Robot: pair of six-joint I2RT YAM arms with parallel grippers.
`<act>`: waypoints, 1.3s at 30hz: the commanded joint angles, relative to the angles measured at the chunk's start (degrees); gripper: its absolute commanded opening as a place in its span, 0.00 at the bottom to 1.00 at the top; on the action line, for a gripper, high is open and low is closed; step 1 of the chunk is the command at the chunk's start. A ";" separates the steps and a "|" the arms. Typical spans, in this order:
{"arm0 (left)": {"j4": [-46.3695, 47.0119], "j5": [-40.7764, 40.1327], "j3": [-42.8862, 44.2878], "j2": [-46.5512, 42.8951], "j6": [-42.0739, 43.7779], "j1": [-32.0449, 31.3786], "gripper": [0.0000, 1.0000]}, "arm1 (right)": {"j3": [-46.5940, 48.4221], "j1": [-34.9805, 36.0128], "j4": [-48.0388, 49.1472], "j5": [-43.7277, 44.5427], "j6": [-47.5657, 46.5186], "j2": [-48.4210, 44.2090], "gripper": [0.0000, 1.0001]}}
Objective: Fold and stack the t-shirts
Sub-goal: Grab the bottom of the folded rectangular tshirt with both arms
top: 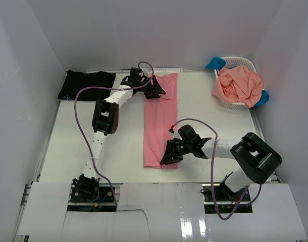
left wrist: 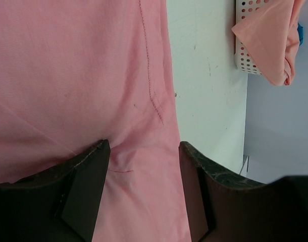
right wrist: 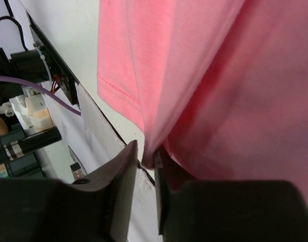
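Note:
The rose-pink t-shirt [top: 159, 121] lies folded into a long narrow strip down the middle of the table. My left gripper [top: 156, 89] stands open over its far end, fingers [left wrist: 88, 186] spread on flat pink cloth [left wrist: 68, 75]. My right gripper [top: 169, 155] is at the near end, opening around a bunched fold of the hem [right wrist: 150, 151], which is lifted a little off the table. A black t-shirt [top: 87, 84] lies folded flat at the back left. A salmon-orange t-shirt [top: 240, 85] and bright blue cloth [top: 214, 63] fill the basket.
The white lattice basket [top: 242, 61] stands in the back right corner, also seen in the left wrist view [left wrist: 242, 55]. White walls close in the table on three sides. The table's near edge [right wrist: 108, 131] runs just beside the right fingers. Purple cables loop off both arms.

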 commanded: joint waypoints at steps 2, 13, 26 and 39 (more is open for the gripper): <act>-1.57 -0.82 2.53 -0.90 1.37 0.52 0.68 | -0.85 0.64 -4.19 1.39 0.82 -2.93 0.34; -5.79 -6.53 7.45 -11.70 2.69 0.87 0.85 | 4.16 1.34 -24.23 9.39 -0.77 -19.63 0.50; -13.79 -17.34 -38.94 -46.75 4.71 1.05 0.80 | 3.55 0.99 -39.36 23.89 -4.72 -30.10 0.50; -10.56 -19.55 -86.20 -91.68 -2.82 -2.11 0.90 | -2.33 -13.94 -31.72 9.85 -11.92 -25.62 0.47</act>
